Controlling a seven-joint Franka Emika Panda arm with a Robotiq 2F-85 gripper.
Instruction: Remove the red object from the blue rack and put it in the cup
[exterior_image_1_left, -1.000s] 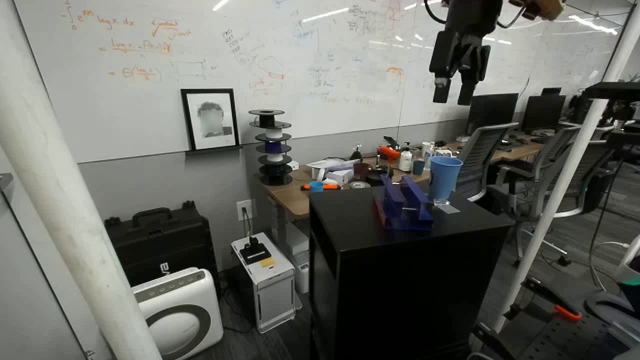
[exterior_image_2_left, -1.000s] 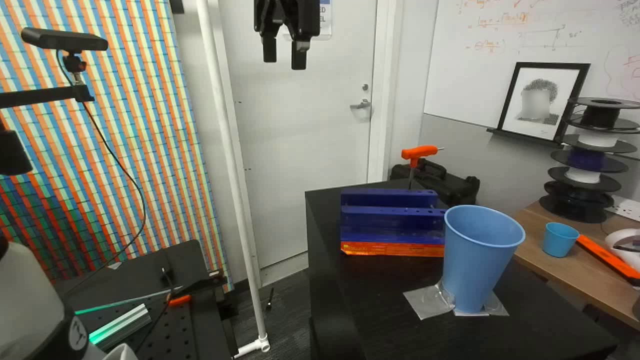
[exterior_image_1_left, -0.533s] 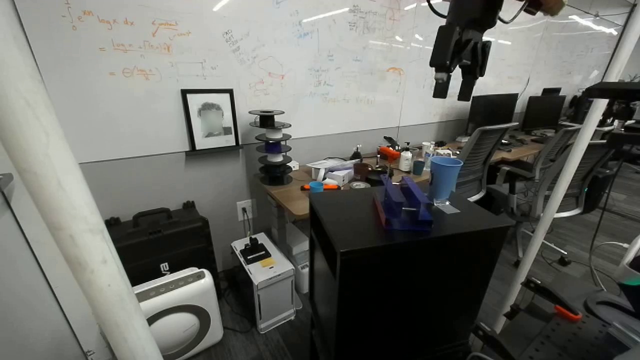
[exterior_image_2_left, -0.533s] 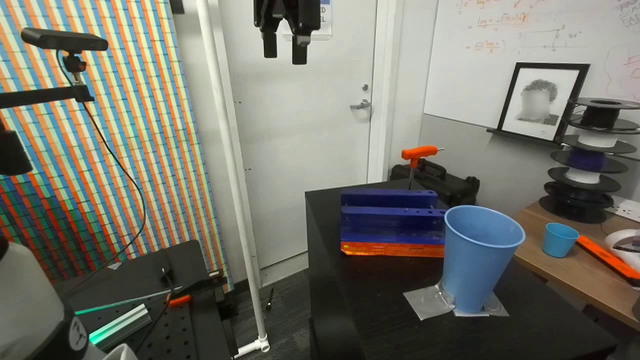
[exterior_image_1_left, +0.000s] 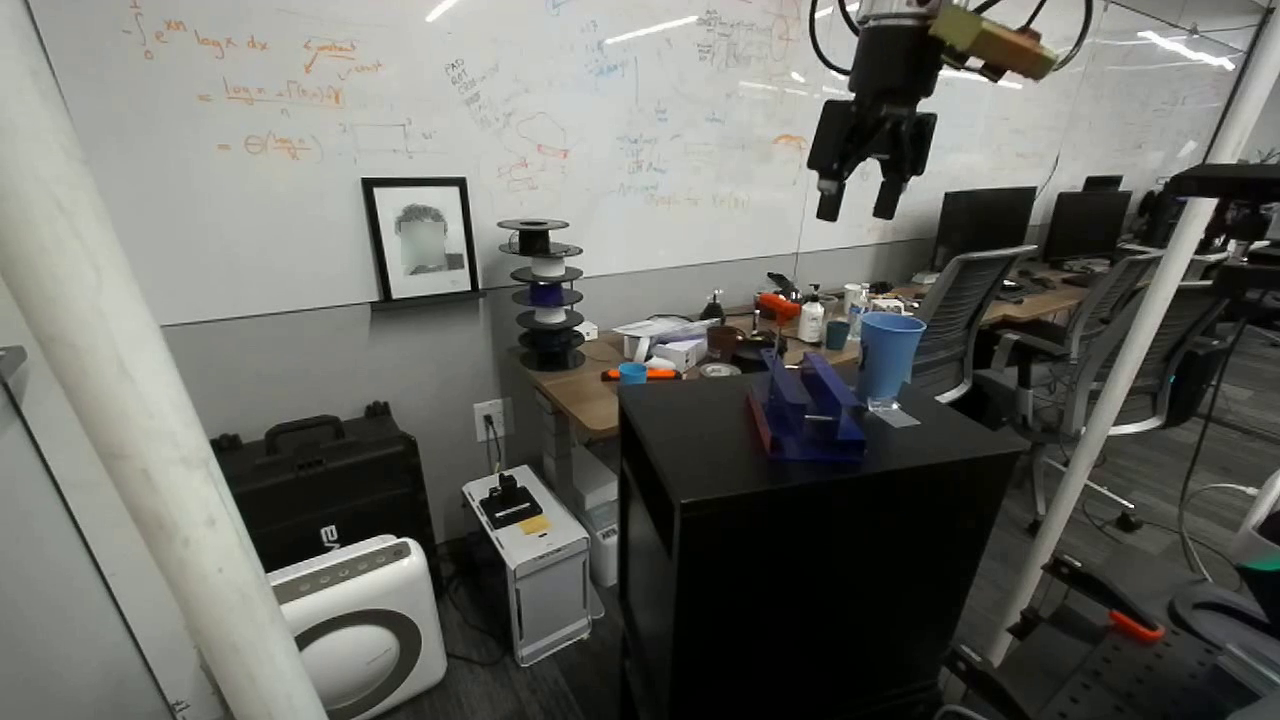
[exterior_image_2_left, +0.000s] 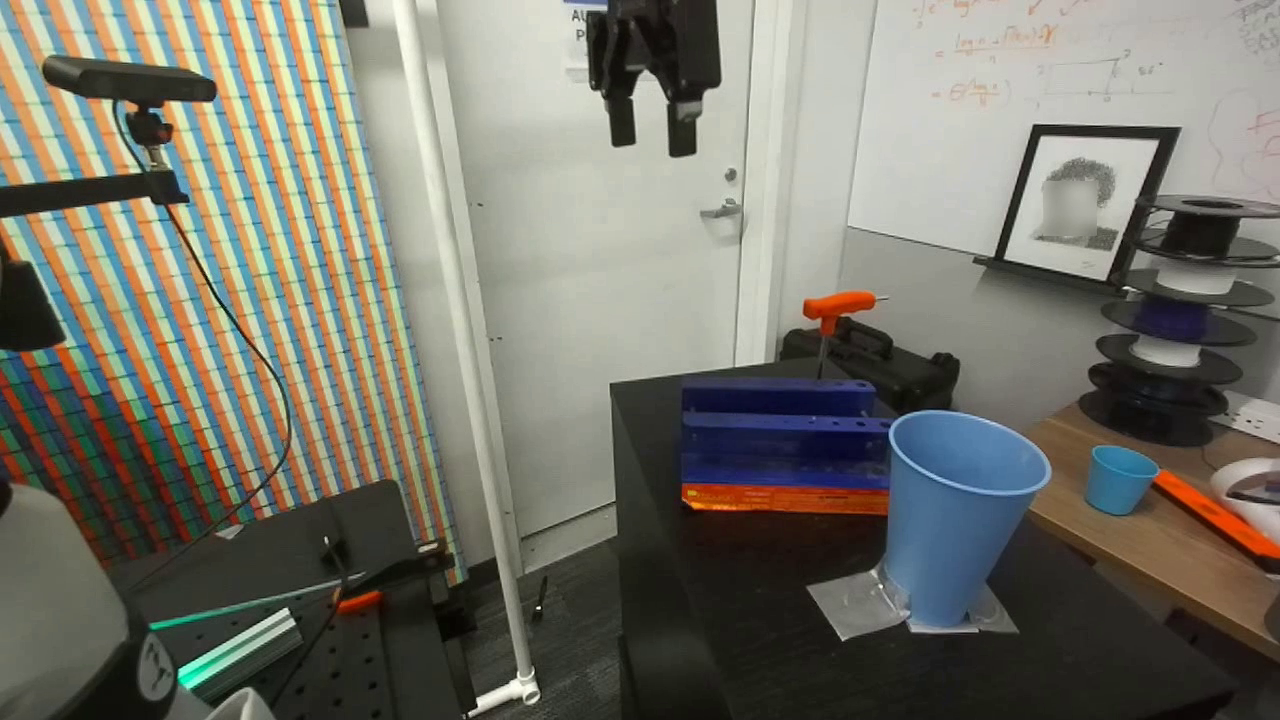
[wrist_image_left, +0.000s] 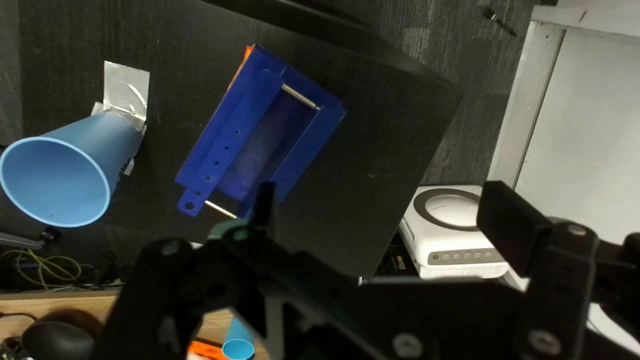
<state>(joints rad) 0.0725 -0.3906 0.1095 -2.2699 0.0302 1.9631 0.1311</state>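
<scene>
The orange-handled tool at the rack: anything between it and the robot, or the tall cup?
Nothing visible stands between the open jaws and the orange-handled tool. Toward the tall cup, the nearer rail of the rack stands between, so lifting first seems wise.

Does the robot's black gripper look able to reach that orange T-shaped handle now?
Probably, yes: the black gripper hangs open higher up, the orange T-shaped handle sticks up above the low dark-blue rack, and both exterior views show nothing between them. The gripper would need lowering first.
</scene>
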